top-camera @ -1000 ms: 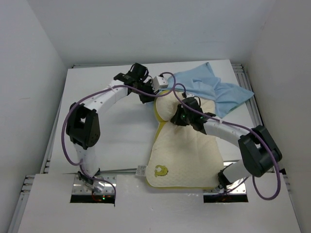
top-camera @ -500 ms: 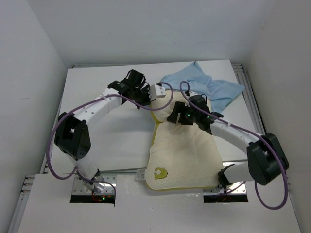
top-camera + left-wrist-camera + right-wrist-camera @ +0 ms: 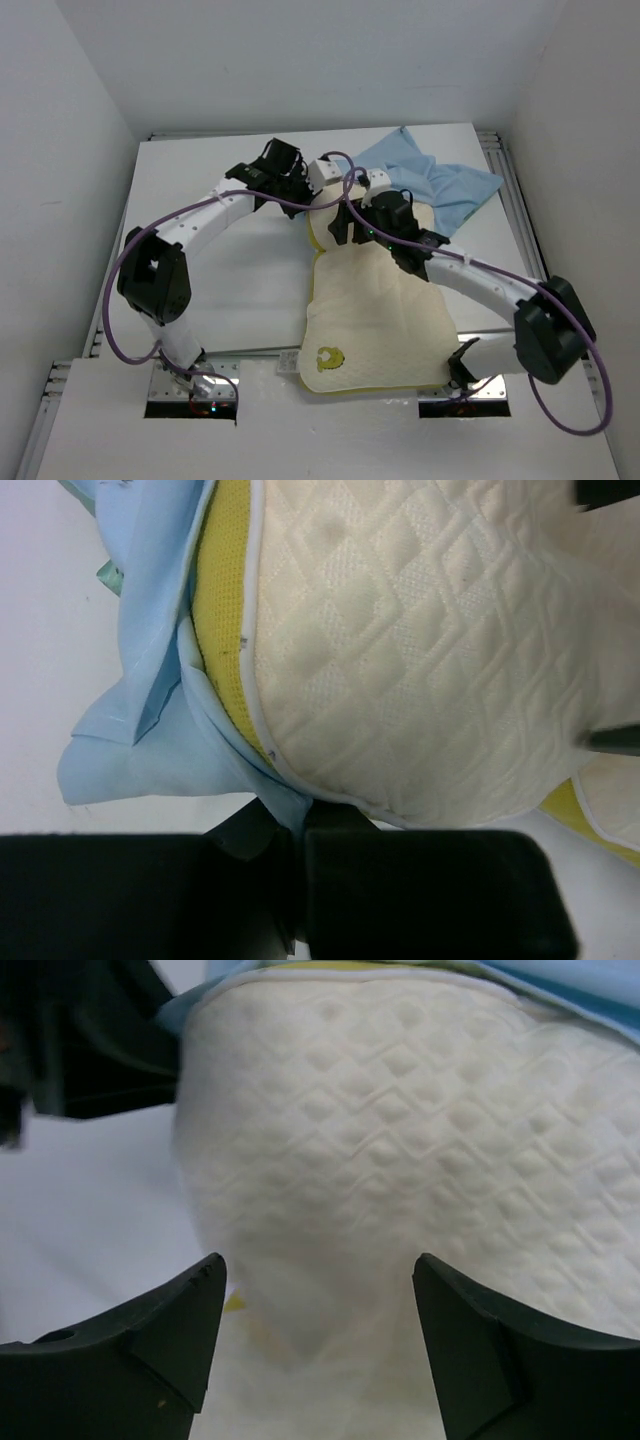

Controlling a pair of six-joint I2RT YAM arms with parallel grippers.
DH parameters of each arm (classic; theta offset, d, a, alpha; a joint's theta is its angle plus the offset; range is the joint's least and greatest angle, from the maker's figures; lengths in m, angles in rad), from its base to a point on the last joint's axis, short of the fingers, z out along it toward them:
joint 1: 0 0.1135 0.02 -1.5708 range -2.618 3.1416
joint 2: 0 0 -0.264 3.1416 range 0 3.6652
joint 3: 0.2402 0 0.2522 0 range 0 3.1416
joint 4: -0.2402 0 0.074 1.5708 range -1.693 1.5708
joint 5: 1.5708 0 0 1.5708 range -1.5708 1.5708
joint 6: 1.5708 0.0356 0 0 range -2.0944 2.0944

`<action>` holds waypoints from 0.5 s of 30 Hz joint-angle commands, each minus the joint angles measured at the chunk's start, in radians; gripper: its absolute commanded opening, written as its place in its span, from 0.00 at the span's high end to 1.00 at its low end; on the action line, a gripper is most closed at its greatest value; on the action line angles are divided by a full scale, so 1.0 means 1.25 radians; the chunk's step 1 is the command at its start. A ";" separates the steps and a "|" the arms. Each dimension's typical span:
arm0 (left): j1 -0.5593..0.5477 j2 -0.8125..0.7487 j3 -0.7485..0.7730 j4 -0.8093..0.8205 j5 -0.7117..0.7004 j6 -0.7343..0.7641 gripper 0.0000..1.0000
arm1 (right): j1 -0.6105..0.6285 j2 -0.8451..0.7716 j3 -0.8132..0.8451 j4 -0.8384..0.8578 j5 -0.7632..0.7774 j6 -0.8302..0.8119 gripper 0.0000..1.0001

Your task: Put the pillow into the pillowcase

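Note:
The cream quilted pillow [image 3: 375,310] lies on the table with its far end pushed against the light blue pillowcase [image 3: 440,185]. My left gripper [image 3: 312,188] sits at the pillow's far left corner, shut on a fold of the pillowcase's edge [image 3: 285,805], right next to the pillow's yellow seam [image 3: 225,670]. My right gripper [image 3: 345,222] hovers open over the pillow's far end. In the right wrist view its black fingers [image 3: 160,1330] stand wide apart with the bunched pillow top [image 3: 400,1140] ahead of them, and nothing is held.
White walls close in the table [image 3: 220,290] on the left, back and right. Metal rails run along the right edge [image 3: 520,230]. Purple cables loop off both arms. The left arm's dark gripper body [image 3: 80,1040] shows close by in the right wrist view.
My right gripper has opened, let go of the pillow and shifted left toward the pillow's far left corner. The pillowcase's right side has drawn in leftward. The left gripper stays shut.

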 commanded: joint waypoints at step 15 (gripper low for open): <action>-0.012 -0.044 0.067 0.010 0.077 -0.090 1.00 | -0.081 0.346 0.188 0.046 0.169 0.369 1.00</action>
